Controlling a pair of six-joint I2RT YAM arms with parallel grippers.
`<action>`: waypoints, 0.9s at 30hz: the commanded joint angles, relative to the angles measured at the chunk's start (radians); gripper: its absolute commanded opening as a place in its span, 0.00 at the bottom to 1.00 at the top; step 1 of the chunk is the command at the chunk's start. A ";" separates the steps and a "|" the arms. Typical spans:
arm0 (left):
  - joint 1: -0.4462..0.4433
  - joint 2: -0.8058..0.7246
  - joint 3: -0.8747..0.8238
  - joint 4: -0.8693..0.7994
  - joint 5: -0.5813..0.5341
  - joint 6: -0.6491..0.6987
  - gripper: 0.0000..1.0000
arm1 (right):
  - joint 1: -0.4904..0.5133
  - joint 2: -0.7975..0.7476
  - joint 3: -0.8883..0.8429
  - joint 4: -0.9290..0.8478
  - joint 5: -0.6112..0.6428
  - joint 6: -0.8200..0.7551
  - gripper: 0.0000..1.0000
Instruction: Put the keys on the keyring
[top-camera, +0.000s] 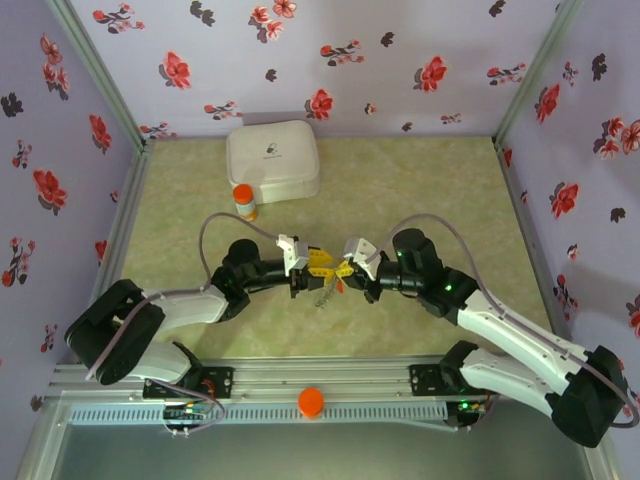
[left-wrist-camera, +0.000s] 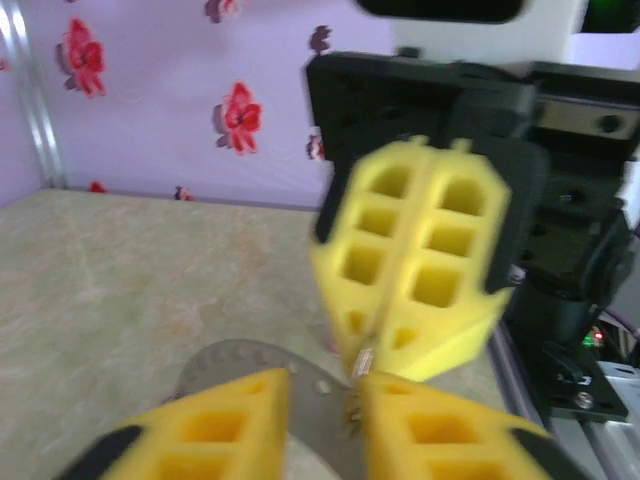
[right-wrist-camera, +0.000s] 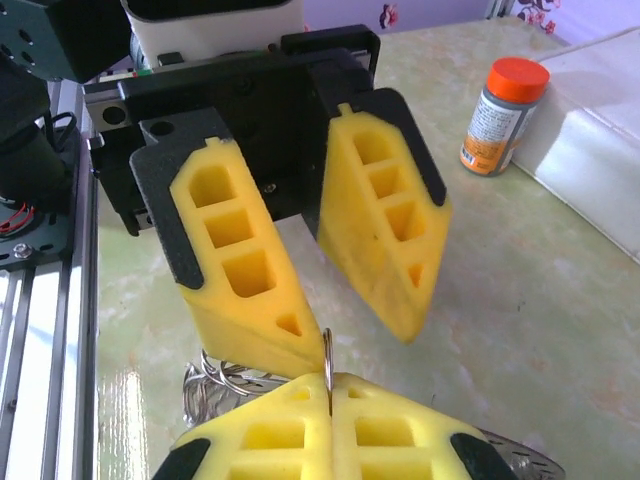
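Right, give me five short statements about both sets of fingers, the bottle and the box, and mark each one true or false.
1. The right gripper has its fingers pressed together on a thin metal piece. True.
2. The left gripper has its fingers shut. False: they stand apart with a clear gap between them.
3. The orange-capped bottle lies on its side. False: it stands upright.
4. The two grippers meet tip to tip over the middle of the table. True.
5. The white box sits at the near edge by the arm bases. False: it is at the far side, near the back wall, with the bottle just in front of it.
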 joint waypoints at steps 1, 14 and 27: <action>0.001 -0.032 0.016 -0.070 -0.015 0.076 0.35 | 0.008 0.008 0.064 -0.091 0.055 -0.073 0.00; 0.002 -0.132 0.110 -0.477 -0.007 0.314 0.28 | 0.077 0.141 0.270 -0.358 0.151 -0.249 0.00; 0.003 -0.121 0.121 -0.475 0.041 0.292 0.12 | 0.134 0.191 0.292 -0.329 0.158 -0.251 0.00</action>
